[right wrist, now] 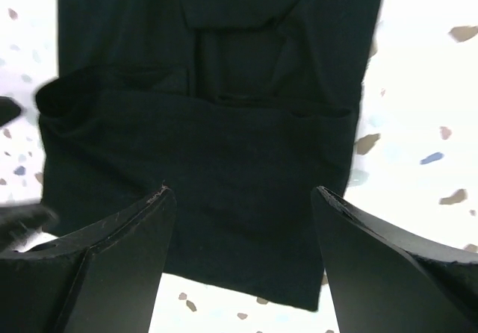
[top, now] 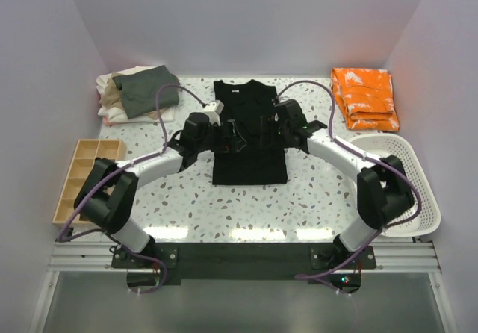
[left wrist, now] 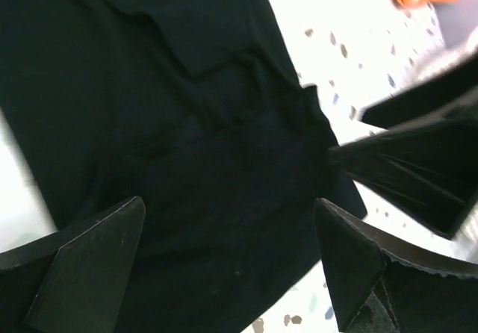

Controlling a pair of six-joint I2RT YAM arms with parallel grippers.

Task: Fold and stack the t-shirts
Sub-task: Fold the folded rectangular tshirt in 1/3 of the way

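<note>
Mid-frame, the left end effector [left wrist: 228,225] and right end effector [right wrist: 243,202] hang spread over the black shirt [top: 249,154]; pinch matching edges evenly, I'd say.

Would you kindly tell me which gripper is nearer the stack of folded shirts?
Left. The left gripper is over the black t-shirt's side nearest the stack; the right gripper is over its opposite side, farther away.

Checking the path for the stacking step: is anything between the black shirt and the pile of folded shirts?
Nothing lies on the table between the black shirt and the pile; only the left arm's cable loops over that gap.
</note>
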